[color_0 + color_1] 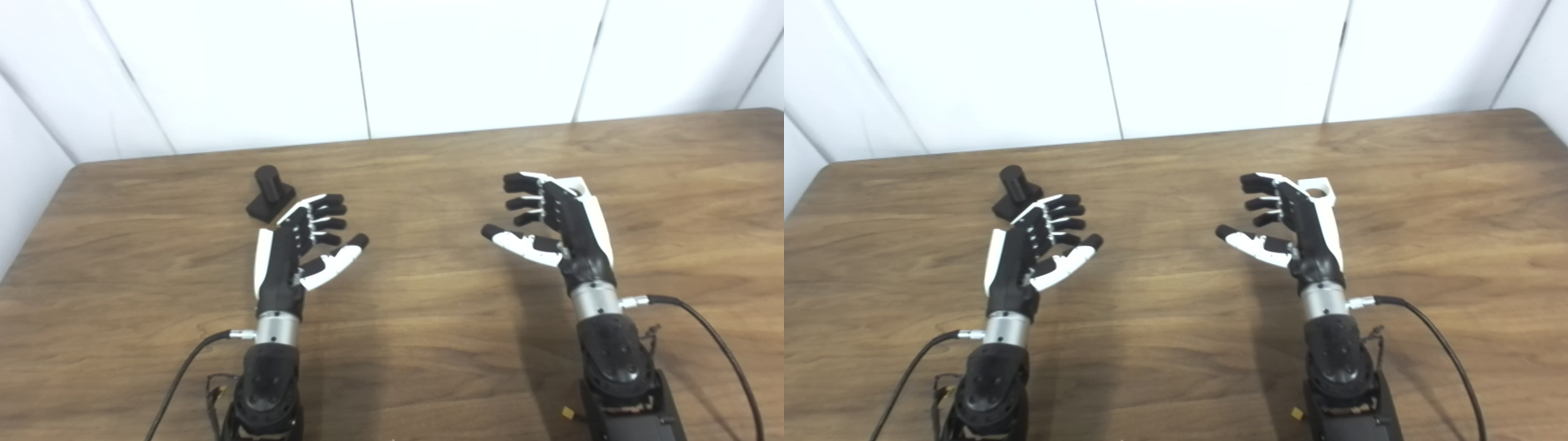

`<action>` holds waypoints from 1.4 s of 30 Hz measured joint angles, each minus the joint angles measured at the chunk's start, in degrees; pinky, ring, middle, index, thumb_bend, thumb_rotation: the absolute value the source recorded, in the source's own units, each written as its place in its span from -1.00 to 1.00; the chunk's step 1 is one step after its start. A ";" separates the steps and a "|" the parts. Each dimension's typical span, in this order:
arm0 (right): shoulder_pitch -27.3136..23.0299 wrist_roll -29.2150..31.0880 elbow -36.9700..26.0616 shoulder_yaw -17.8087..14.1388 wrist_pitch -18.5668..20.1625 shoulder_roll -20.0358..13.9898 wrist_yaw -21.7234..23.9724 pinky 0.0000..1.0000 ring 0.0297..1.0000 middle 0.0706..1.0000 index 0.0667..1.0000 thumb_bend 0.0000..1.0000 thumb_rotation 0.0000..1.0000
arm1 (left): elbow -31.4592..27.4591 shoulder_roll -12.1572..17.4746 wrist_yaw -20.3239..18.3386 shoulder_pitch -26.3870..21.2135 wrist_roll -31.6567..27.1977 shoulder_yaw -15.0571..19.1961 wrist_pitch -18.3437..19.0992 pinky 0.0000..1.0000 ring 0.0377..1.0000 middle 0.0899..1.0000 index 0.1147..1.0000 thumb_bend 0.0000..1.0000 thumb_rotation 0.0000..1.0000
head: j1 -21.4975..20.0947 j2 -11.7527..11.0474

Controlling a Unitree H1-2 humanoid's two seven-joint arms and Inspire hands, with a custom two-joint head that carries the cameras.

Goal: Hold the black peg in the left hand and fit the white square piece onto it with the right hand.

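The black peg stands on the wooden surface just behind the empty, spread left hand. The white square piece is mostly hidden behind the empty, spread right hand.

- No writing, label, brand, number or sign can be read anywhere here, not on the hands, the pieces, the table or the wall panels.

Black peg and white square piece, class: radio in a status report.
Left robot hand open, empty. Right robot hand open, empty. Black peg on table beyond left fingers; white square piece behind right robot hand. Nothing obstructing.
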 measured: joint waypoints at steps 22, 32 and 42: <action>0.26 1.77 -0.02 -1.02 -0.76 -1.67 -0.04 0.09 0.32 0.39 0.32 0.35 -0.77 | 0.28 -1.64 0.75 0.22 1.46 -0.69 -0.10 0.11 0.26 0.29 0.23 0.28 -0.84 | 1.60 -0.53; 0.25 1.77 -0.01 -1.02 -0.92 -1.63 -0.04 0.11 0.33 0.40 0.32 0.34 -0.79 | 0.15 -1.03 1.06 0.00 3.78 -0.19 0.51 0.07 0.25 0.31 0.25 0.29 -0.76 | 1.25 -0.62; 0.07 1.62 -0.01 -1.04 -0.92 -1.69 -0.04 0.10 0.31 0.38 0.31 0.35 -0.81 | -5.68 5.83 -1.55 -5.67 14.71 0.39 17.28 0.10 0.31 0.38 0.25 0.41 -0.75 | 1.16 -0.62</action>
